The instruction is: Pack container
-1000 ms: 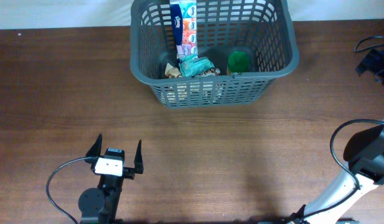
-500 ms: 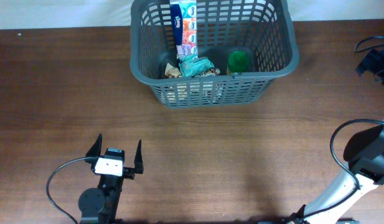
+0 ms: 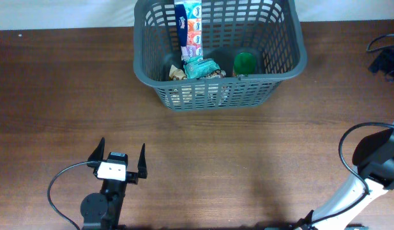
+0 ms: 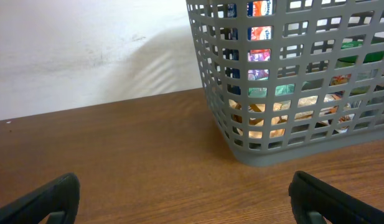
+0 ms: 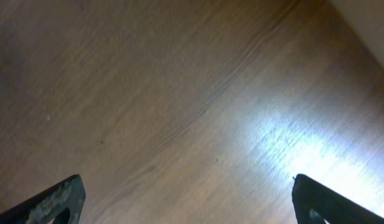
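Spanning every view, the dark wooden table (image 3: pixel 248 147) carries the container (image 3: pixel 217 94) at its far edge, a little right of centre and well apart from both arms. It is a big grey lattice basket, standing upright. The right arm (image 3: pixel 375 160) bends in at the near right corner; its right gripper (image 5: pixel 188 202) hangs over bare wood with jaws spread wide, gripping nothing. The left gripper (image 3: pixel 122 145) sits near the table's front edge, facing the basket, its two dark fingers (image 4: pixel 45 200) likewise splayed and empty. Inside the basket a tall tissue pack (image 3: pixel 188 25) stands on end, with a teal packet (image 3: pixel 202 67) just in front of it and, to the right, a green-lidded jar (image 3: pixel 244 62).
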You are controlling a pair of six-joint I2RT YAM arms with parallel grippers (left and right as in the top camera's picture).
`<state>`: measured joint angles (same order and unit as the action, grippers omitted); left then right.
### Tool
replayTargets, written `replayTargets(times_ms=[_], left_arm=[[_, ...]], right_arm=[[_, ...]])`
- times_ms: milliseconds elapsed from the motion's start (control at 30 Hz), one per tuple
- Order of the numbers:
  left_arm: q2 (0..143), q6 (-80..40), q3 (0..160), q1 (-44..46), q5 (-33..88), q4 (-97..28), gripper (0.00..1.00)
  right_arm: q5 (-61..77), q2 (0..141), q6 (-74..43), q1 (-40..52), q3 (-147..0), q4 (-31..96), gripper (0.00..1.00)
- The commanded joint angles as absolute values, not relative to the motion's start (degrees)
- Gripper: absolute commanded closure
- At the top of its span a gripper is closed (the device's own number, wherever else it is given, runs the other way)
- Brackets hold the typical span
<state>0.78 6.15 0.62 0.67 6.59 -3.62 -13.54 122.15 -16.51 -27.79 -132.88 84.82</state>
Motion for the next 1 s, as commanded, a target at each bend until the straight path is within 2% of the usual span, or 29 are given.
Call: replayTargets(times_ms=[0,233,400,567,900,967], left_arm=[[0.3,5.4,0.5,0.3,6.2,-3.9,0.01],[0.3,5.4,0.5,0.3,6.2,-3.9,0.01],[0.3,5.4,0.5,0.3,6.2,-3.9,0.01],[0.3,5.4,0.5,0.3,6.2,-4.0,0.01],[0.3,5.4,0.5,0.3,6.2,-3.9,0.01],[0.3,5.4,0.5,0.3,6.2,-4.0,0.01]], right_arm=[[-15.5,116.9,-17.0,-27.3,-132.5,82.9,0.01],[-15.5,107.6,-16.9,-24.1,-132.0,75.7,0.01],[-15.5,99.3,-14.5,-19.0,-125.5,60.6,0.01],[-15.7,88.0,-12.3,-13.9,-111.0,42.7,0.01],[-15.2,72.4,-12.5,-10.7,-93.3,37.5,0.01],[-15.2,68.1,-12.5,-9.6,-87.2,32.3,0.01]])
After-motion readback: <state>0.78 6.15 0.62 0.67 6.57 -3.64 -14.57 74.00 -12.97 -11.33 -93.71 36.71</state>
